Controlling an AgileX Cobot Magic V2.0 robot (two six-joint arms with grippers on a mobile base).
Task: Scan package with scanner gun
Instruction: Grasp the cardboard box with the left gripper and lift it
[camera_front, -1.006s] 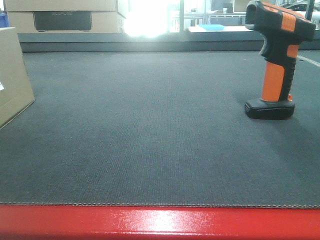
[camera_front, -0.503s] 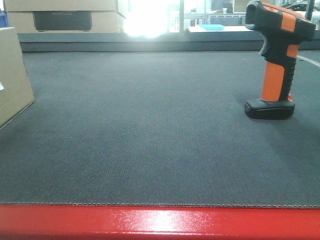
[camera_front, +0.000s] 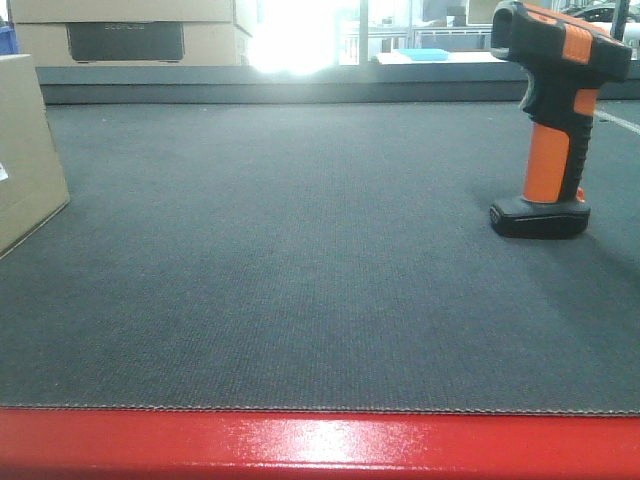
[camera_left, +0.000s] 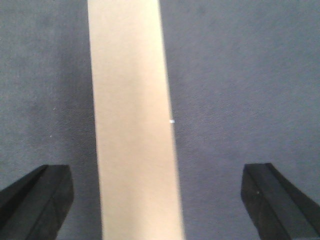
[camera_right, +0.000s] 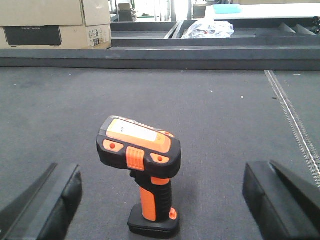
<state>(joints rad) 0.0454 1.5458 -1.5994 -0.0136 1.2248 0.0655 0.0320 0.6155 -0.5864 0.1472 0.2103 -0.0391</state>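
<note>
While scanner gun (camera_front: 552, 120) stands on dark mat (camera_front: 300, 250), left pincer (camera_left: 156, 172), right pincer (camera_right: 161, 172) spread; cardboard boxes (camera_front: 210, 45) behind.

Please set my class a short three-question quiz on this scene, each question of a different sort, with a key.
1. True or false: the scanner stands upright on the mat.
2. Multiple choice: the left gripper is A) open, B) shut on the package, C) shut on the scanner.
3. Short answer: which gripper's camera looks at the scanner?
Key: 1 true; 2 A; 3 the right gripper.
</note>
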